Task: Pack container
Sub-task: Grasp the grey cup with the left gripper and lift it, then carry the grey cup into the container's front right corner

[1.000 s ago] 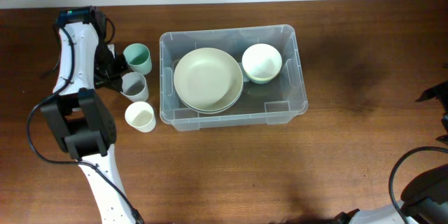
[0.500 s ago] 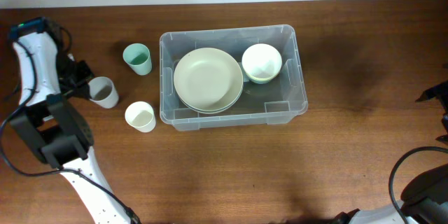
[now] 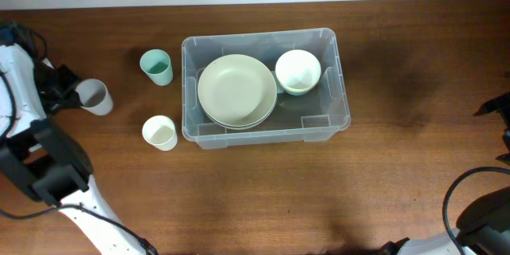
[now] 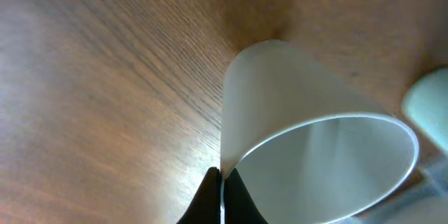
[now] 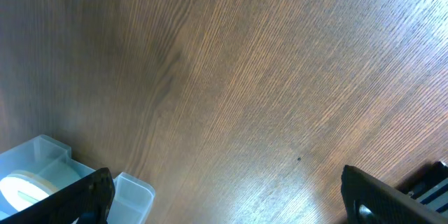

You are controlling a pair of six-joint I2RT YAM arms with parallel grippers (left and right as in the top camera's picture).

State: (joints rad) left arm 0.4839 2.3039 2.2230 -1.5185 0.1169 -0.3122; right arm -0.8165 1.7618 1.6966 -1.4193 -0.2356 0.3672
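Grey plastic cup [image 3: 94, 96] clamped by its rim in the left tool [image 4: 221, 194]; clear rectangular plastic container [image 3: 188, 88] sits off to its right; right tool [image 5: 225, 182] gapes wide.

We see a brown wooden table [image 3: 398, 167]; on it, the clear container [image 3: 319, 115] sits centre frame, with a green cup [image 3: 157, 67] and a white cup [image 3: 160, 133] left of it.

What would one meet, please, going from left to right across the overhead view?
grey cup → green cup → container, near wall → plate → bowl
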